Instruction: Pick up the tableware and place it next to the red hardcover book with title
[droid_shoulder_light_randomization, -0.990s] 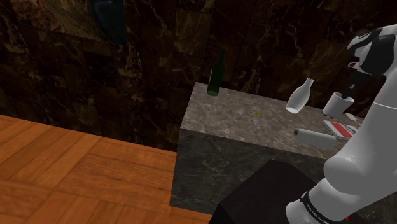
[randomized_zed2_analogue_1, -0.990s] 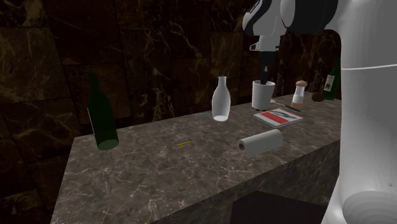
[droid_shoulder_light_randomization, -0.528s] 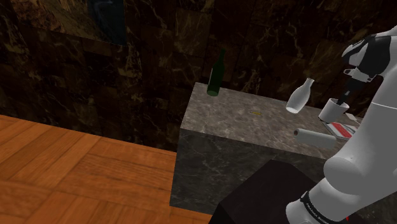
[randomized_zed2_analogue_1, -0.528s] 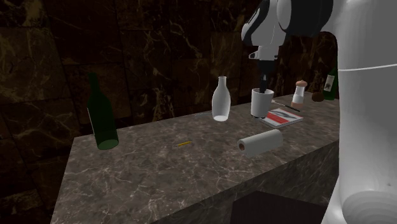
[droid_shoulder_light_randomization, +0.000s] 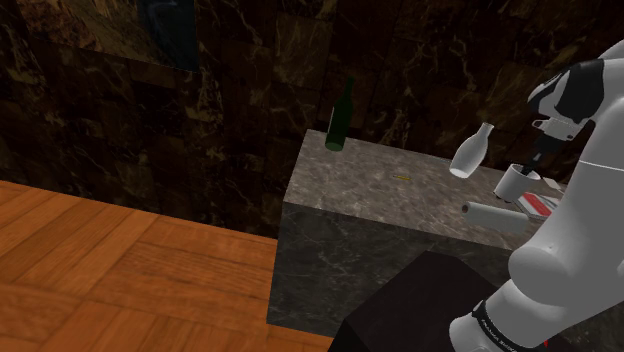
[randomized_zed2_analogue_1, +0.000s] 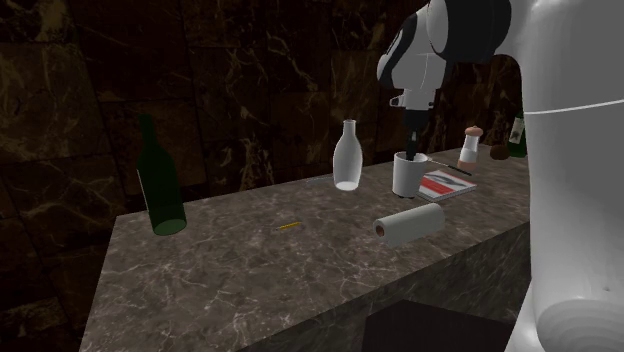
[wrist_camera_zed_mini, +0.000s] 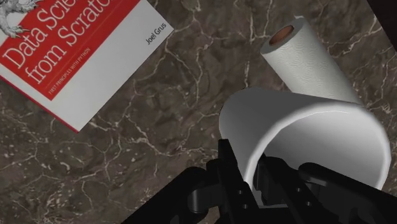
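Dark marbled walls back a dark marble tabletop (randomized_zed2_analogue_1: 250, 270). Our white cup (wrist_camera_zed_mini: 299, 127) hangs low, just beside the red-and-white book (wrist_camera_zed_mini: 70, 51) and near a paper towel roll (wrist_camera_zed_mini: 305, 57). We judge it light, stiff, smooth and breakable, best pinched at the rim wall. The jaws stand narrowly parted, clamped on that wall, one finger inside.
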